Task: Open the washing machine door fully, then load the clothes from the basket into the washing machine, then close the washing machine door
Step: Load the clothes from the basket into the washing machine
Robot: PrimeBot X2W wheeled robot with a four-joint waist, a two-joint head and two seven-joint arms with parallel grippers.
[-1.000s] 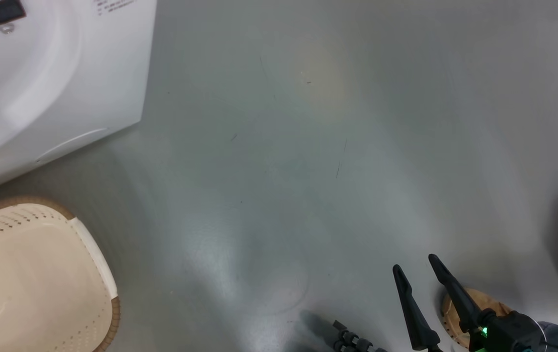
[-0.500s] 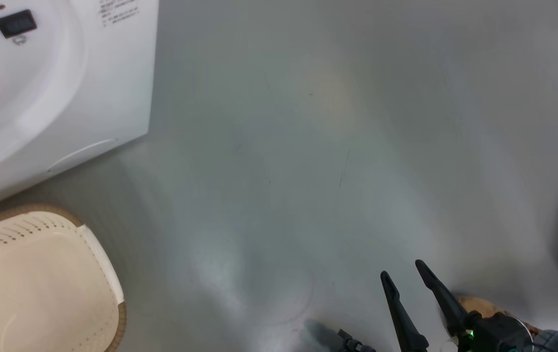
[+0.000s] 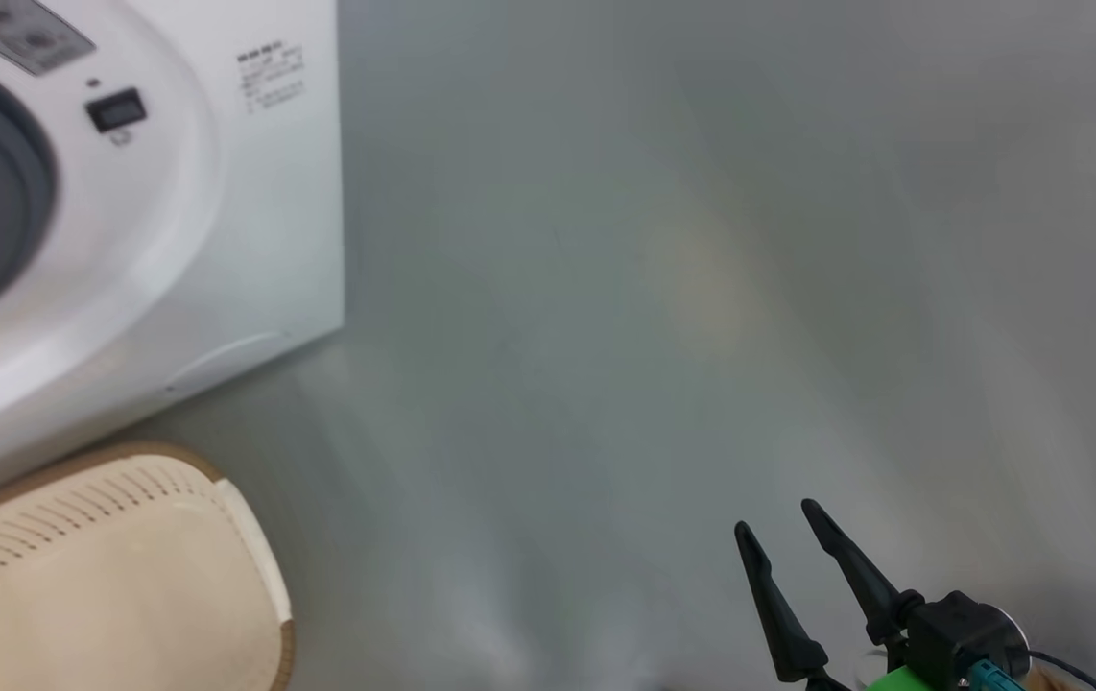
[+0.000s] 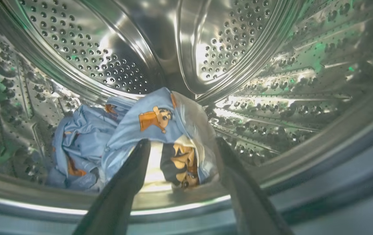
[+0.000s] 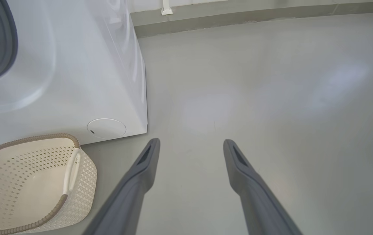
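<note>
Apparently loading is ending: the left gripper (image 4: pixel 182 141) reaches into the steel drum (image 4: pixel 108 49), jaws apart either side of the blue cartoon-print clothes (image 4: pixel 154 117), the basket (image 5: pixel 26 138) looks bare, the right gripper (image 5: pixel 191 140) hangs jaws apart, so next comes withdrawing and shutting the door.

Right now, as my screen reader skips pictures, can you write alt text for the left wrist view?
Light-blue clothes printed with orange-brown cartoon figures lie heaped in the perforated steel drum. The left gripper points in, jaws open either side of the nearest garment.

The grey floor (image 5: pixel 271 81) bears the white washing machine (image 5: pixel 85 65) and, just beside it, the cream basket (image 5: pixel 87 179).
</note>
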